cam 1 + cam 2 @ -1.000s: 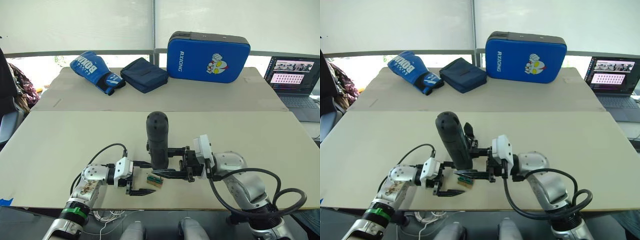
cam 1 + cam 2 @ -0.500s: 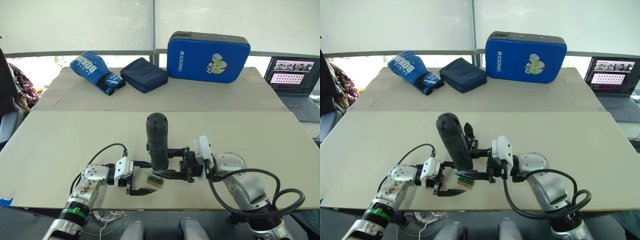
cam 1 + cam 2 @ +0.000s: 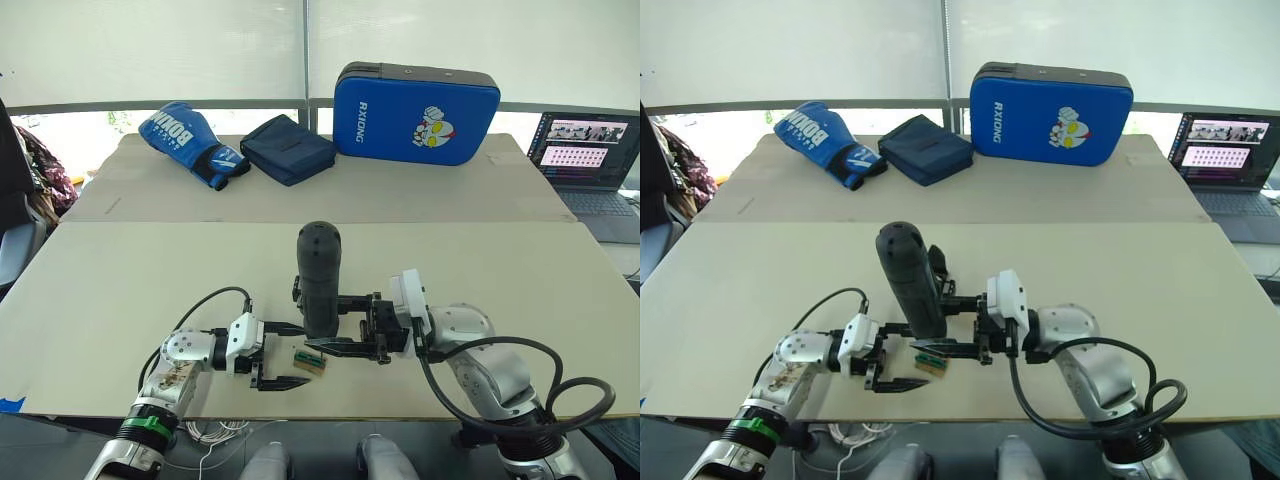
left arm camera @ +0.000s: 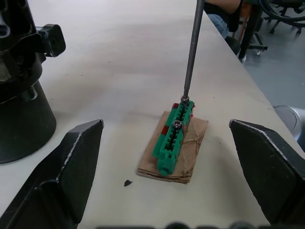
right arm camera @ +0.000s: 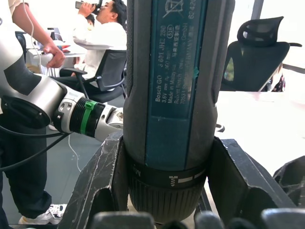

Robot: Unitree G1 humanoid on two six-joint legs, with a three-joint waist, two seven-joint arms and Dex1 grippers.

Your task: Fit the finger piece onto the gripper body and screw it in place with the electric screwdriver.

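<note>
While my right tool holds the driver upright near the tabletop's near edge, the entries run as follows.

Right tool point(image 3: 345, 325): fingers clamped round the electric screwdriver point(image 3: 319, 277), low on its barrel.
Electric screwdriver: thick, rigid, likely top-heavy; I judge a low grip on the barrel steadies it best. Its thin bit point(image 4: 191, 47) comes down onto a screw in the green-topped block point(image 4: 174, 137).
Left tool point(image 3: 283, 356): fingers spread wide, holding nothing, either side of that block on its brown pad.
Gripper body point(image 3: 298, 292): small dark part behind the driver, mostly hidden; I cannot tell its detail.
Finger piece: not made out.
Handling: small hard parts, probably light and apt to slip.
Far edge: boxing glove point(image 3: 190, 143), blue pad point(image 3: 416, 100).
</note>
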